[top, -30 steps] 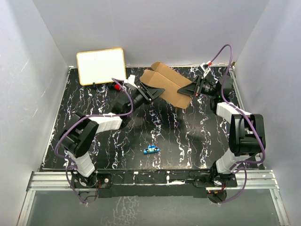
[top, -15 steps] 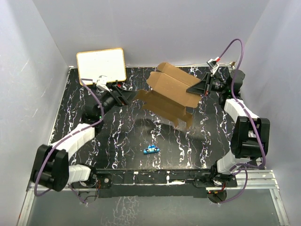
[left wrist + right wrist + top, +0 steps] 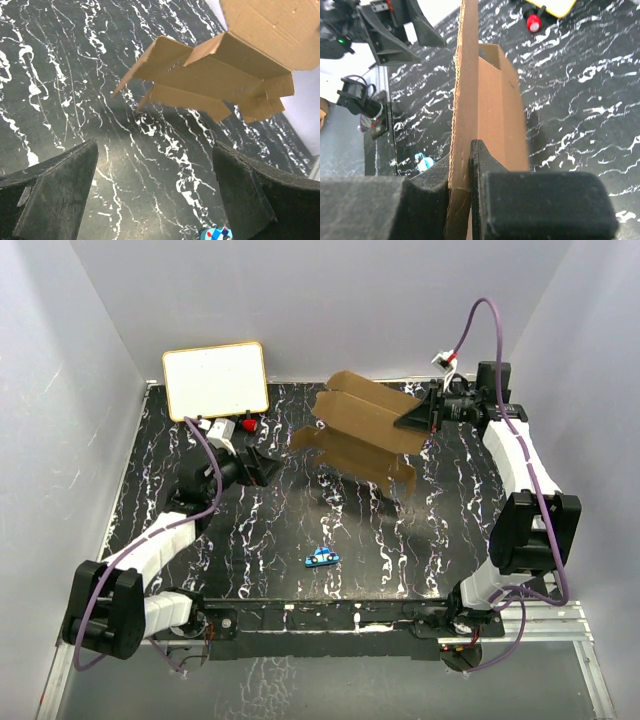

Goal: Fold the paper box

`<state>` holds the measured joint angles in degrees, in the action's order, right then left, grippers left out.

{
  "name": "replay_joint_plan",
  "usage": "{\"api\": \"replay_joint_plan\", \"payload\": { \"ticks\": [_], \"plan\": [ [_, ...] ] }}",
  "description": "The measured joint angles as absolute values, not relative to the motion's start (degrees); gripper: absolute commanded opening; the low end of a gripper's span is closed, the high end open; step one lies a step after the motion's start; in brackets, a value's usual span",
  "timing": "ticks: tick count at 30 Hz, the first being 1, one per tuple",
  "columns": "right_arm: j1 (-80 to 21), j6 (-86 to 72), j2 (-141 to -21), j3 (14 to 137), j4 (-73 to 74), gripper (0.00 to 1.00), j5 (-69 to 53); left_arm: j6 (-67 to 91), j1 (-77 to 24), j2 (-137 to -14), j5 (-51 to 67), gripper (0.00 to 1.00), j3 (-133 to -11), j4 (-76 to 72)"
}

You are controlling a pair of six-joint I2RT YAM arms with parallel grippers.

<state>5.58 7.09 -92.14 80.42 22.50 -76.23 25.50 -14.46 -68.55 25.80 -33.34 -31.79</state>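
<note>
The paper box is a partly opened brown cardboard carton with loose flaps, held in the air above the back middle of the table. My right gripper is shut on its right-hand flap. In the right wrist view the cardboard stands edge-on, pinched in my right gripper. My left gripper is open and empty, left of the box and apart from it. In the left wrist view the box hangs ahead at the upper right, beyond my open left gripper.
A white board with a tan frame leans at the back left, with a red-capped object by it. A small blue object lies on the black marbled table near the front middle. Grey walls close in three sides.
My left gripper has come off the box and drawn back to the left and down. My right arm has kept hold of the box, which now hangs from the right gripper alone.
</note>
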Motion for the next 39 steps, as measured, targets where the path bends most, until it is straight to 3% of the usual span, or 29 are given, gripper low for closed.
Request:
{"api": "replay_joint_plan", "payload": {
  "ticks": [15,28,39],
  "plan": [
    [4.3,17.1,-94.0,80.3,34.7,0.08,-70.9,20.6,-14.4,-69.9,24.4,0.89,-30.7,-38.6],
    [4.3,17.8,-95.8,81.8,34.8,0.08,-68.7,19.2,-14.4,-92.4,27.8,0.84,-31.8,-56.2],
    [4.4,17.8,-98.1,83.0,35.0,0.08,-68.4,17.9,-17.7,-107.6,25.2,0.79,-44.7,-58.3]
  ]
}}
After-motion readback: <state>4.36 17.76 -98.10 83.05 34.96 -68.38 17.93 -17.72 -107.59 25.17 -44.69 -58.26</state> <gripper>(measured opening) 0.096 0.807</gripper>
